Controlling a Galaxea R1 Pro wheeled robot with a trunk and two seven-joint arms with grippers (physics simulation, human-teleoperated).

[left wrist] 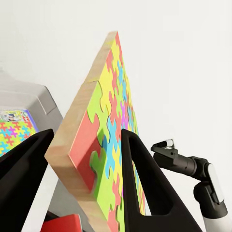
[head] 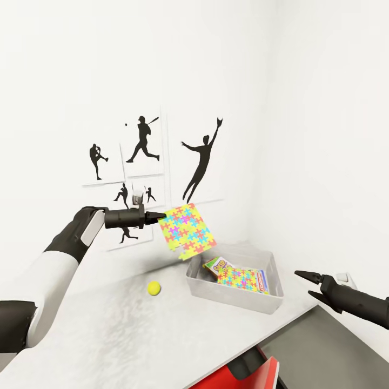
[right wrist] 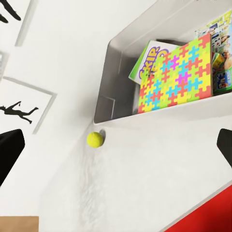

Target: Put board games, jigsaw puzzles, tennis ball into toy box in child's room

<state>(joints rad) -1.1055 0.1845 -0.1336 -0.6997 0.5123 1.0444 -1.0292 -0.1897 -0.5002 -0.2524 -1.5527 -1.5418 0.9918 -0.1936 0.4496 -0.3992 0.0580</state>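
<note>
Gripping a jigsaw puzzle (head: 187, 231) by one edge, the left pincer (head: 160, 218) holds the sheet up in the air above the bench (head: 135, 335), tilted, with its lower corner over the near-left rim of the toy box (head: 233, 294). In the left wrist view the puzzle (left wrist: 104, 145) stands between the two black fingers (left wrist: 145, 183), which are closed against its faces, its plain wooden edge turned toward the camera.

The right pincer (head: 306, 284) hovers to the right of the toy box, just off the bench's edge, its fingers spread apart and holding nothing.

Inside the toy box (right wrist: 113, 63) lies the second jigsaw puzzle (right wrist: 176, 77), resting flat on top of the board games: the green-and-yellow Skip-Bo box (right wrist: 147, 60) pokes out from under one side, and another printed box (right wrist: 222, 72) shows at the opposite side. How many games lie underneath cannot be told.

The tennis ball (head: 154, 288) sits on the pale bench top to the left of the toy box, near it but not touching. In the right wrist view the ball (right wrist: 94, 139) lies just off the box's corner.

Baseball-player silhouettes (head: 143, 141) decorate the white wall behind the bench.
</note>
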